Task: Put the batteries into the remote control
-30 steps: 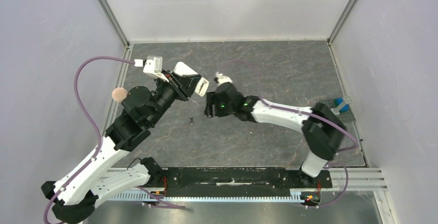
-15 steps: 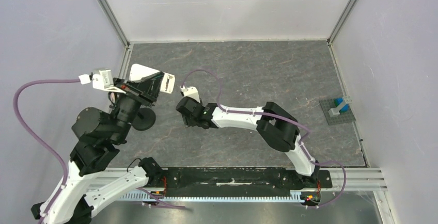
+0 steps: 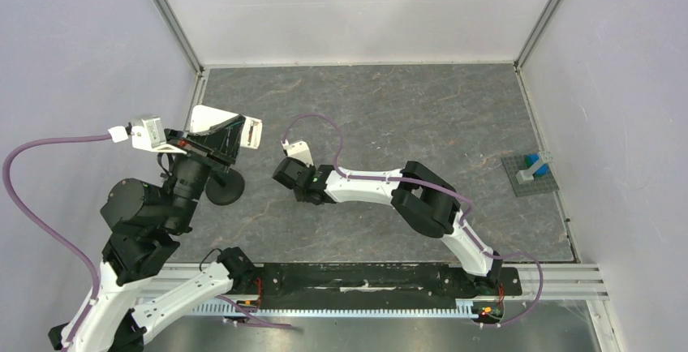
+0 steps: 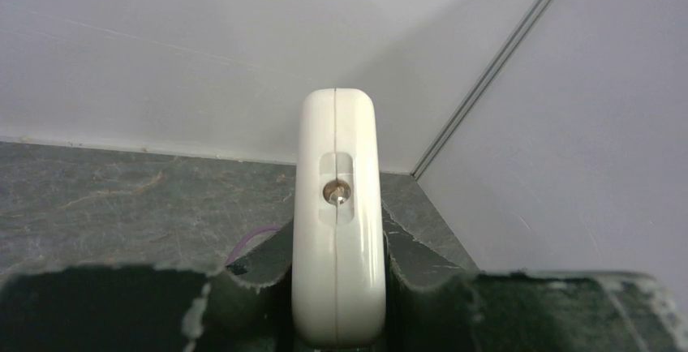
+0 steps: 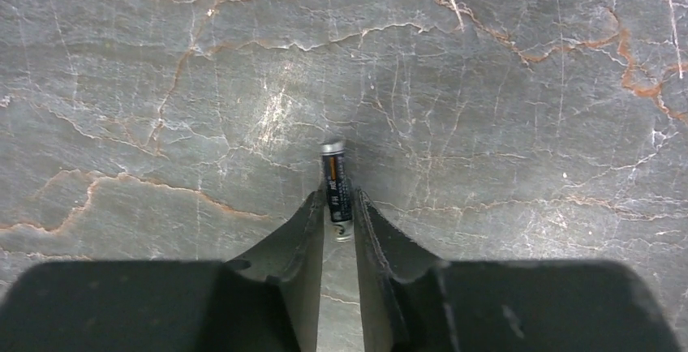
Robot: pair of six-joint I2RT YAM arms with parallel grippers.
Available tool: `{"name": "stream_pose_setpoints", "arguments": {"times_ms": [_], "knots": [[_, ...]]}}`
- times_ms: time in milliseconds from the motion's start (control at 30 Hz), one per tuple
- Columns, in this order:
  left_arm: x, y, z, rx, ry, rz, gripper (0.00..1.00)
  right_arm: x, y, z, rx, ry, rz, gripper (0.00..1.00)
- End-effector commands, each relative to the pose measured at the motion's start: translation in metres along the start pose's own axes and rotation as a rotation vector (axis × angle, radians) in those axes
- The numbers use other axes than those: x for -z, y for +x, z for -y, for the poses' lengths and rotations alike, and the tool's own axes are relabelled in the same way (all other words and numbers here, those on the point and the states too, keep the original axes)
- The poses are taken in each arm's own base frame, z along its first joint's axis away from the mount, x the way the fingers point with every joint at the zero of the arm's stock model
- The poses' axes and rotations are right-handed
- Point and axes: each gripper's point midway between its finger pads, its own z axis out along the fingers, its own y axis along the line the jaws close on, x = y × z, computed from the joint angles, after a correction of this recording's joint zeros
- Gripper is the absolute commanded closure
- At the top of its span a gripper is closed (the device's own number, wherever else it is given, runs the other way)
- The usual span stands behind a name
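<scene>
My left gripper [image 4: 337,248] is shut on the remote control [image 4: 337,222], a white handset seen end-on, its small round emitter facing the camera. From above, the remote control [image 3: 254,133] sticks out of the left gripper [image 3: 237,135] at the table's left side. A battery [image 5: 335,183], a small dark cylinder with a silver cap, lies on the table. My right gripper [image 5: 337,204] points down at it with both fingers closing on its sides. In the top view the right wrist [image 3: 294,178] hides that battery.
A small grey plate [image 3: 511,180] carrying a blue and white piece stands near the right wall. Enclosure walls meet the grey marbled tabletop [image 3: 389,109] at the back and on both sides. A purple cable [image 3: 316,121] loops above the right wrist.
The left arm has swung left and up with the remote. The right arm has reached left to the battery, and its jaws have narrowed onto it.
</scene>
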Motion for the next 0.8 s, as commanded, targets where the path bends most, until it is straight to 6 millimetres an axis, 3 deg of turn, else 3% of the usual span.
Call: {"name": "stream_pose_setpoints", "arguments": {"times_ms": [0, 100, 200, 300, 433, 500, 600, 767], "knots": [[-0.001, 0.0, 0.0, -0.031, 0.006, 0.007, 0.98, 0.005, 0.0, 0.01, 0.018, 0.054, 0.001, 0.85], [-0.004, 0.006, 0.003, -0.024, 0.019, -0.007, 0.98, 0.011, -0.003, 0.021, 0.009, 0.067, 0.004, 0.95], [-0.008, 0.012, 0.008, -0.013, 0.035, -0.027, 0.98, 0.022, -0.015, 0.042, -0.031, 0.079, 0.023, 0.99], [-0.016, 0.02, 0.015, -0.001, 0.057, -0.048, 0.98, 0.042, -0.033, 0.074, -0.1, 0.074, 0.064, 1.0], [-0.032, 0.036, 0.028, 0.029, 0.087, -0.078, 0.98, 0.074, -0.033, 0.132, -0.212, 0.063, 0.078, 1.0], [-0.045, 0.05, 0.037, 0.055, 0.102, -0.11, 0.98, 0.095, -0.037, 0.16, -0.304, 0.028, 0.096, 1.0], [-0.065, 0.079, 0.055, 0.068, 0.156, -0.188, 0.98, 0.125, -0.056, 0.185, -0.408, -0.033, 0.143, 1.0], [-0.095, 0.14, 0.073, 0.115, 0.205, -0.307, 0.98, 0.172, -0.091, 0.191, -0.539, -0.171, 0.227, 1.0]]}}
